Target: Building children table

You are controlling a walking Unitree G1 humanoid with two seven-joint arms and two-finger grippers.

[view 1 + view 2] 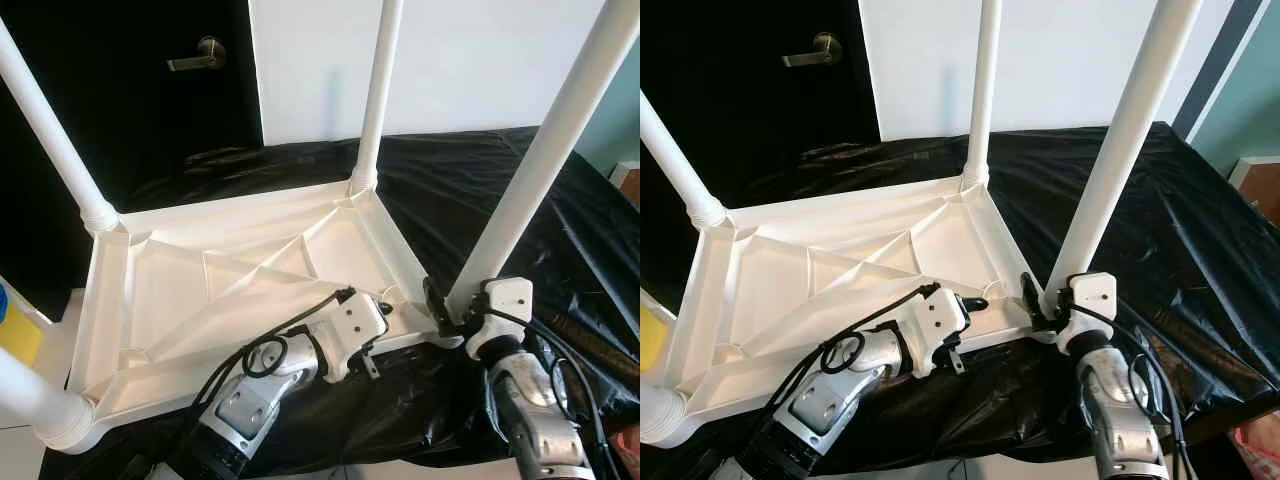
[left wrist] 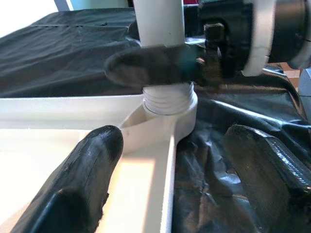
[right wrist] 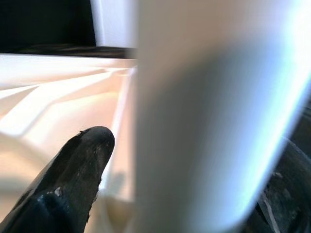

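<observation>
From the head views, the upturned white tabletop (image 1: 240, 290) is lying on the black sheet (image 1: 1200, 240) with legs standing at all four corners, and the right gripper (image 1: 1040, 300) is open around the near right leg (image 1: 545, 160) just above its socket while the left gripper (image 1: 385, 305) is hovering beside that corner. In the left wrist view its fingers (image 2: 92, 165) are spread wide, holding nothing, and threads (image 2: 167, 99) are showing at the leg's base — so it likely needs more turning. In the right wrist view the leg is sitting between the fingers (image 3: 80, 160) — the last tightening looks to be what remains.

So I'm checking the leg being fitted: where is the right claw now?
In the head views, the right claw sits low on the right, open around the base of the near-right table leg, where it meets the tabletop corner.
</observation>
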